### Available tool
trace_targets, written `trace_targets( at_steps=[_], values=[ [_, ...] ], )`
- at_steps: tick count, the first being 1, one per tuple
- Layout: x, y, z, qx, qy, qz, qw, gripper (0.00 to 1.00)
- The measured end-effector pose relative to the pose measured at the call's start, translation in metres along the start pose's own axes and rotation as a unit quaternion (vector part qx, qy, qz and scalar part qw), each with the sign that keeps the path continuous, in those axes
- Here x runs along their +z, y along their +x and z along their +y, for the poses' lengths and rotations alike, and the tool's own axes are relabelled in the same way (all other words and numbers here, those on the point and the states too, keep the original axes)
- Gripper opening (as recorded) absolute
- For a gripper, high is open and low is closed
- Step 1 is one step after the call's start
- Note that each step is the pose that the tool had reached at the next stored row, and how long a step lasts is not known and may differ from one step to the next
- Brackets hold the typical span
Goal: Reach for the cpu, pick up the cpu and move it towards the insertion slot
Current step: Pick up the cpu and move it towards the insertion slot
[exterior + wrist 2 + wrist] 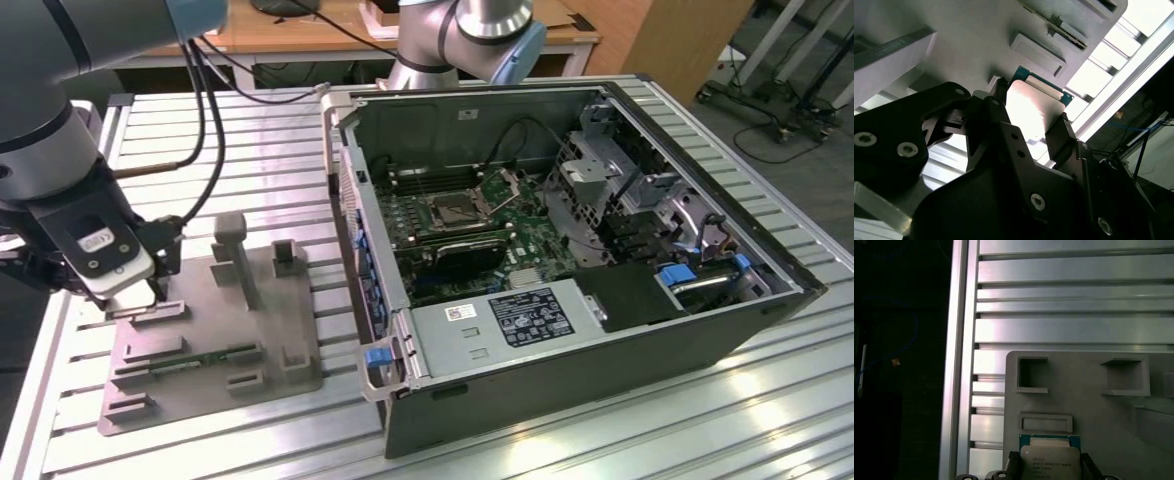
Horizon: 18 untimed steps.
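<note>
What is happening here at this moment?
A robot arm works at a grey fixture plate that lies on a slatted metal table, beside an open computer case. Its gripper is closed on the cpu, holding two opposite edges, at the plate's edge on the exterior view's left. The insertion slot sits inside the case, apart from the gripper.

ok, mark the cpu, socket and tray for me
cpu (1050, 465), first wrist view, metal lid.
socket (451, 211), exterior view, dark centre.
tray (200, 300), exterior view, bare grey surface.
</note>
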State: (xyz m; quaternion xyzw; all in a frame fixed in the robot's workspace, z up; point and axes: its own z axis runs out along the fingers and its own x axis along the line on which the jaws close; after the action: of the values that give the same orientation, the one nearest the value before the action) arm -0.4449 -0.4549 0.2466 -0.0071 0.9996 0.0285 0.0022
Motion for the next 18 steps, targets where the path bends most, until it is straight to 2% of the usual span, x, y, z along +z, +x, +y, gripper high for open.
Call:
trace_targets(
  at_steps=[18],
  values=[
    [-0.0105, 0.0, 0.0006, 0.0, 0.0, 0.0, 1.0, 0.55]
  ],
)
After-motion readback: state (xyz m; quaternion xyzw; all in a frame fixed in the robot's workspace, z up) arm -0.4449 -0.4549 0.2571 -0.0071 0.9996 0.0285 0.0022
